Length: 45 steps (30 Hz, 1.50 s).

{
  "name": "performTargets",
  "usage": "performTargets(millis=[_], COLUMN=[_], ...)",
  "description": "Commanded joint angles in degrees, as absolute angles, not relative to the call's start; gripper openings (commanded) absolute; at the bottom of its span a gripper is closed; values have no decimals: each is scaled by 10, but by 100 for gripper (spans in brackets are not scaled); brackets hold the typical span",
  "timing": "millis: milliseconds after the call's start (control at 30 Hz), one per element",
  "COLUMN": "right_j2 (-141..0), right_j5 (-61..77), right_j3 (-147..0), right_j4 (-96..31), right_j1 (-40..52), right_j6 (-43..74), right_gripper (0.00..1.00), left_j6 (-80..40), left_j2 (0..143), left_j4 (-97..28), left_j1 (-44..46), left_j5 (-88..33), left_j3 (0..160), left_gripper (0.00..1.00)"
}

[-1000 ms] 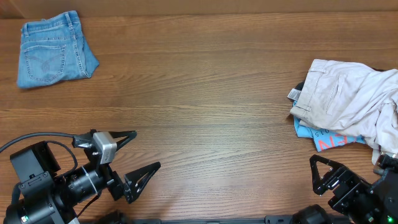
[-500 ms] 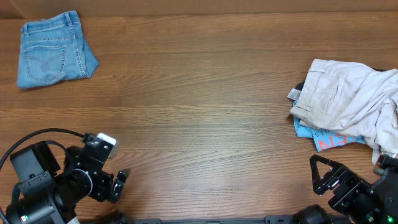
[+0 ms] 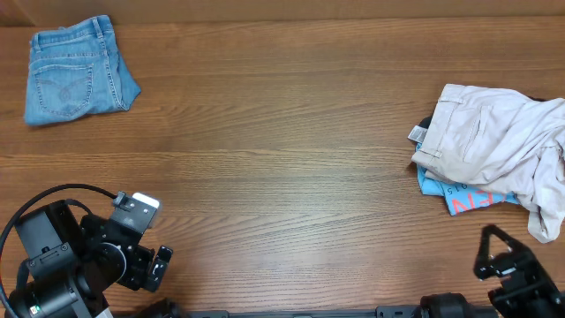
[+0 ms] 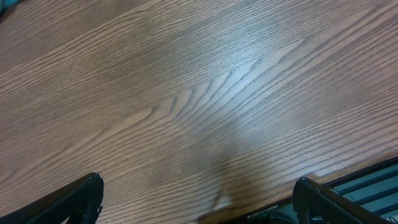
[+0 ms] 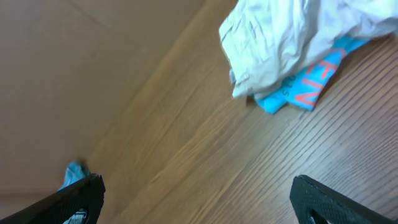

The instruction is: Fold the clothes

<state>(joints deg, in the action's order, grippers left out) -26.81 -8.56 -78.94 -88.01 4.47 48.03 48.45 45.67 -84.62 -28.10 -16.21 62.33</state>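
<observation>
I see the folded light blue denim jeans at the far left corner of the brown wooden table, well apart from my left gripper, which sits at the front edge, jaws wide. My right gripper gapes wide too, empty, near the crumpled cream trousers.

The bench shows bare wood across its whole middle, from near edge to far edge, giving open passage. Folded jeans occupy the far left corner. At the right edge, heaped cream trousers lie over a blue printed garment, blocking that side.
</observation>
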Motion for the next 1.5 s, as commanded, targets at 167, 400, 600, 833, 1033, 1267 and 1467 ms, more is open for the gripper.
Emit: performTargets(millis=[167, 400, 600, 833, 1033, 1267, 1467], right_j2=[-174, -64, -12, -2, -2, -2, -2], right_j5=[-188, -145, -94, -74, -22, -1, 1], right_j3=[-609, -310, -167, -63, -4, -4, -4], right_j4=[-706, -374, -193, -35, 46, -47, -48], right_j1=[21, 21, 17, 9, 9, 10, 9], right_j6=[478, 309, 248, 235, 161, 90, 90], right_gripper=[100, 100, 100, 100, 100, 100, 100], left_j6=[493, 493, 493, 493, 493, 493, 493], left_j2=[457, 457, 457, 457, 458, 457, 457], left_j4=[-846, -846, -846, -846, -846, -846, -846], left_j1=[-277, -277, -277, -277, -277, -277, -277], left_j5=[-159, -159, -159, -159, -159, -159, -159], left_j3=[620, 620, 620, 620, 620, 620, 620], left_gripper=[100, 100, 100, 100, 100, 100, 100])
